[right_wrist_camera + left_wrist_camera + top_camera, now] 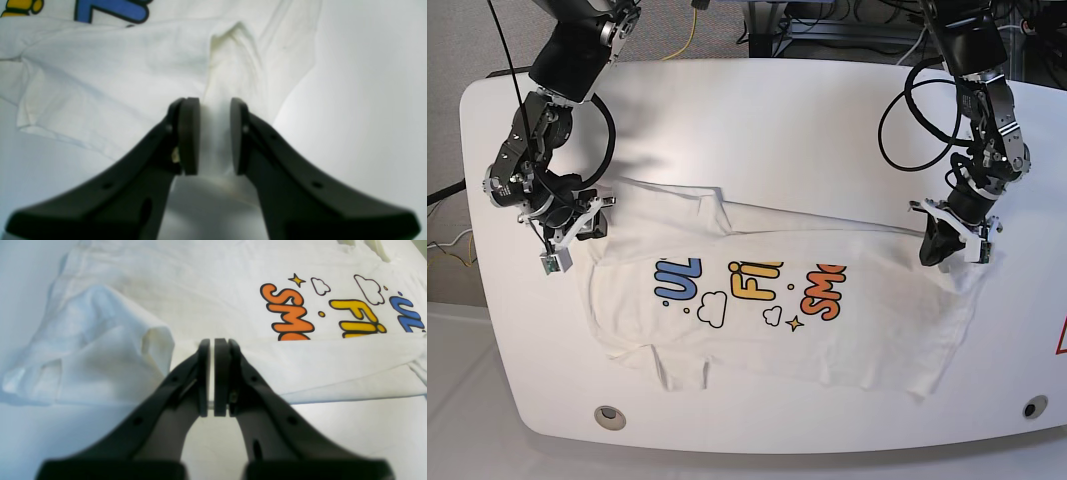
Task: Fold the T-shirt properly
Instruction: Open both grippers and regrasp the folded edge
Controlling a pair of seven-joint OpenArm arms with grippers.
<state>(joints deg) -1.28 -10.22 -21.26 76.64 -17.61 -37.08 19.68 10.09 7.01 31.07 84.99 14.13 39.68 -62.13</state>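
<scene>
Large white short-sleeved cotton T-shirt with blue, yellow and orange lettering (777, 300) is lying print-up across the middle of the white oval tabletop (757, 100). One long edge is lying turned over onto the print, covering the ends of the words: first fold under way, judging by this. Left tool (212, 376) is moving empty over the cloth, pads pressed together. Right tool (215, 135) is hovering empty, part open, over the cloth at the other end. Sleeves, remaining side and final halving are looking undone.

One T-shirt (777, 310) lies on one white table (757, 100), with two robot arms over it.
</scene>
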